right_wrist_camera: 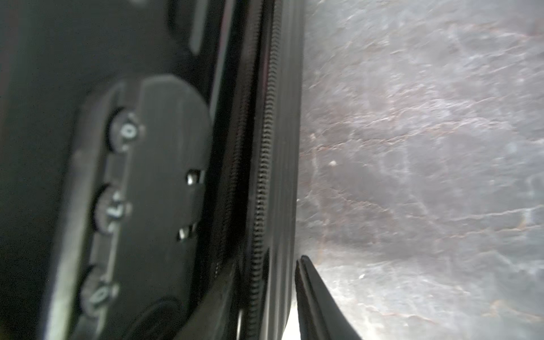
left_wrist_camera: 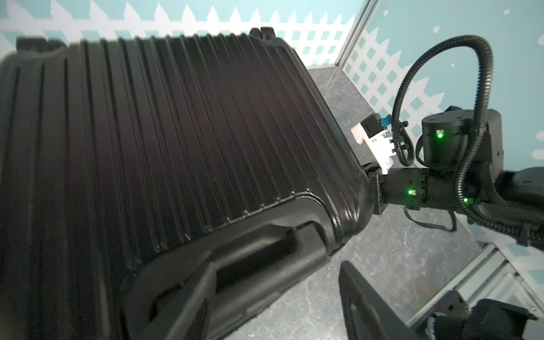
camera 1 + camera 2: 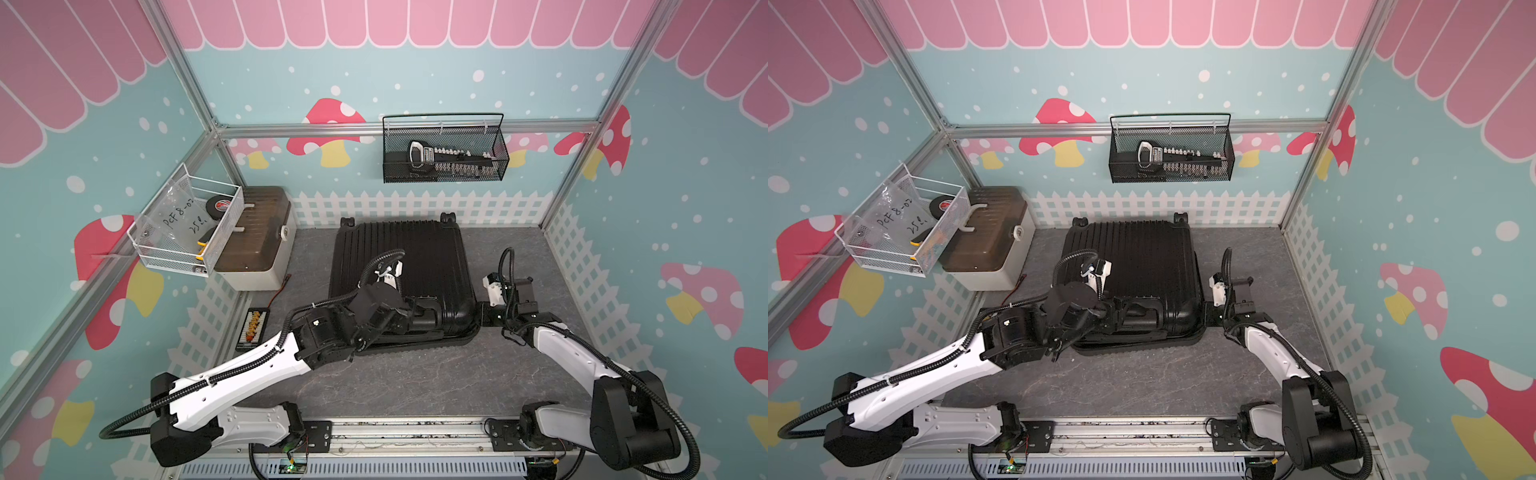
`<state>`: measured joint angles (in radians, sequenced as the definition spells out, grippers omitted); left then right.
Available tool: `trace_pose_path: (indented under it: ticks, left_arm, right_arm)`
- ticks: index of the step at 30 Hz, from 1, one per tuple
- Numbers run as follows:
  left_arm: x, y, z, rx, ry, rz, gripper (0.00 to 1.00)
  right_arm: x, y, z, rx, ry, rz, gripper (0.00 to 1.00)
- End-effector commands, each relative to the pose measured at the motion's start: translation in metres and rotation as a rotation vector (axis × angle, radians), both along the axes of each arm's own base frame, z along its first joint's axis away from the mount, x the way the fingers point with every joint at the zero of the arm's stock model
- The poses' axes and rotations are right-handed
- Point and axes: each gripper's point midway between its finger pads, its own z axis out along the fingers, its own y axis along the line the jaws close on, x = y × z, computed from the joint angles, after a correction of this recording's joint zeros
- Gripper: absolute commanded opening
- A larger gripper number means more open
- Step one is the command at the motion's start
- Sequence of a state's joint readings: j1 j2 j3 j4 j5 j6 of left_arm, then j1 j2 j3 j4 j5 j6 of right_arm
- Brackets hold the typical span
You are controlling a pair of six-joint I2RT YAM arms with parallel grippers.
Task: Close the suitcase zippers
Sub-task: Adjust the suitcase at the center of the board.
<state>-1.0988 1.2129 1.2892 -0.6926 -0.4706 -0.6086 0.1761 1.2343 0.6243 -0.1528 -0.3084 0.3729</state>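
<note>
Over the handle end of the suitcase, the left tool gapes wide, holding nothing; at the adjoining corner the right tool meets the zippers, and it is part open, though I cannot tell whether it is moving.

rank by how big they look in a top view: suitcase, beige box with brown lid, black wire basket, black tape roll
1. suitcase
2. beige box and black wire basket: look alike, box partly hidden, not ranked
3. black tape roll
</note>
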Motion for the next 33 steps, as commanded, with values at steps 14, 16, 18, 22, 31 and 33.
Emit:
trace_pose_path:
  ticks: [14,16,18,22,31,33]
  left_arm:
    - [-0.009,0.084,-0.041,-0.195,0.289,0.682,0.78]
    - [-0.009,0.095,-0.046,-0.196,0.309,0.731,0.8]
    - [-0.008,0.103,-0.054,-0.193,0.348,0.763,0.81]
    - [-0.006,0.113,-0.063,-0.205,0.39,0.806,0.82]
    - [0.0,0.129,-0.078,-0.242,0.45,0.912,0.89]
    - [0.0,0.13,-0.085,-0.25,0.472,0.939,0.87]
  right_arm:
    - [-0.036,0.066,0.011,0.071,-0.181,0.216,0.33]
    - [-0.036,0.074,0.013,0.077,-0.201,0.235,0.33]
    - [-0.037,0.082,0.013,0.071,-0.207,0.255,0.33]
    - [-0.038,0.096,0.011,0.056,-0.215,0.287,0.33]
    - [-0.037,0.112,0.013,0.024,-0.232,0.309,0.32]
    - [-0.037,0.113,0.017,0.02,-0.25,0.306,0.32]
